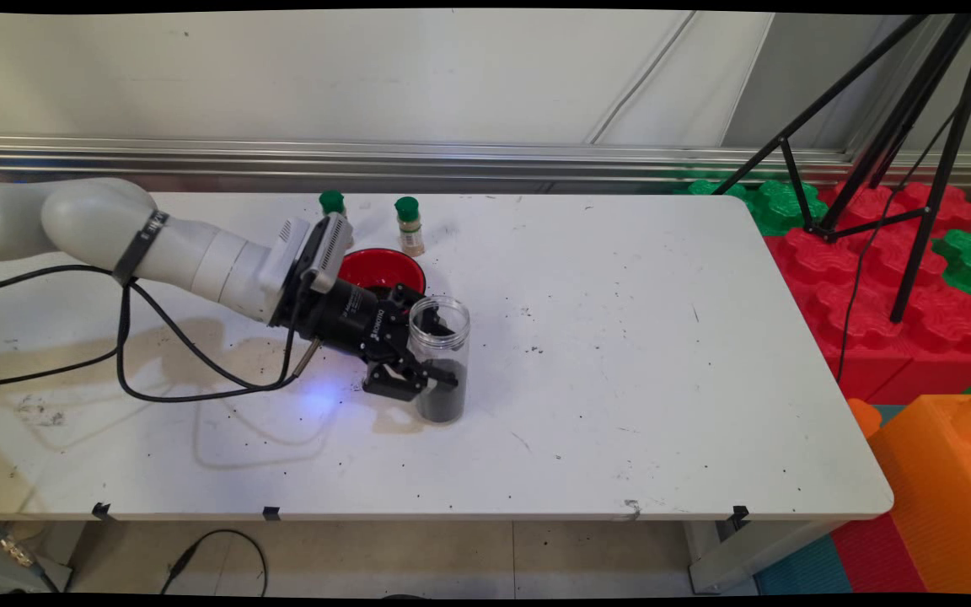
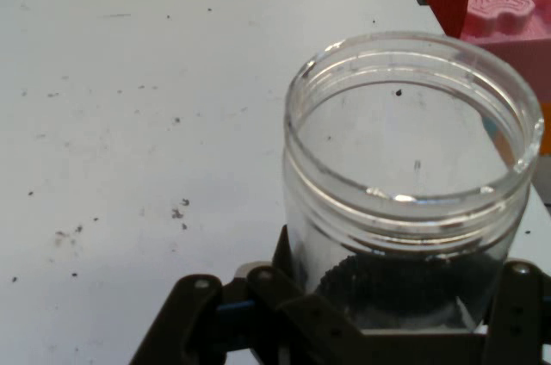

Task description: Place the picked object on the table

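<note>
A red bowl [image 1: 382, 270] sits near the counter's [image 1: 620, 379] back edge, with 2 green-capped bottles [image 1: 409, 225] just behind it. Black specks dot the counter.

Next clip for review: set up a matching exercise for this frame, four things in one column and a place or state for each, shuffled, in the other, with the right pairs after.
Things:
1. clear plastic jar
2. red bowl
3. two small green-capped bottles
4. black two-finger gripper

Places or states:
A. near the table's far edge, beyond the bowl
B. upright, lidless, dark grains in its lower part
C. its fingers on either side of the jar
D. partly hidden behind the wrist, on the far side of the jar

Pairs: 1-B, 2-D, 3-A, 4-C
</note>
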Robot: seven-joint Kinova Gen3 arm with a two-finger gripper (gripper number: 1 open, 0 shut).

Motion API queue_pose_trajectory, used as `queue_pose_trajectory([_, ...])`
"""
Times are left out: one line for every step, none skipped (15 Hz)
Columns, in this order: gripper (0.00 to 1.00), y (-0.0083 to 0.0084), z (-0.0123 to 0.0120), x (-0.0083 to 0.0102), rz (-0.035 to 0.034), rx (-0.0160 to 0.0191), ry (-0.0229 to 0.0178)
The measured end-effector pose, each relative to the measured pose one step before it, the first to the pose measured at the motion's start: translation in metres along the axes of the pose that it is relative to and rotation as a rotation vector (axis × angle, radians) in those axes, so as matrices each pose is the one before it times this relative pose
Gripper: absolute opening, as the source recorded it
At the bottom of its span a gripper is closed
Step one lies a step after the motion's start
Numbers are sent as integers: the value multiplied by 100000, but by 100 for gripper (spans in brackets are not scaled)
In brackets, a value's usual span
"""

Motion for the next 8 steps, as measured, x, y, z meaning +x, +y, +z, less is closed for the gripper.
queue_pose_trajectory([0,-22,128,-174,25,-304,-133])
queue_pose_trajectory([0,-16,130,-164,21,-337,-152])
queue_pose_trajectory([0,-22,144,-202,44,-358,-126])
queue_pose_trajectory([0,-14,120,-184,62,-317,-105])
queue_pose_trajectory([100,-10,97,-169,98,-311,-69])
queue_pose_trajectory([100,-7,60,-141,85,-255,-72])
queue_pose_trajectory([100,-3,35,-88,71,-151,-34])
queue_pose_trajectory([100,-15,29,-126,88,-169,-30])
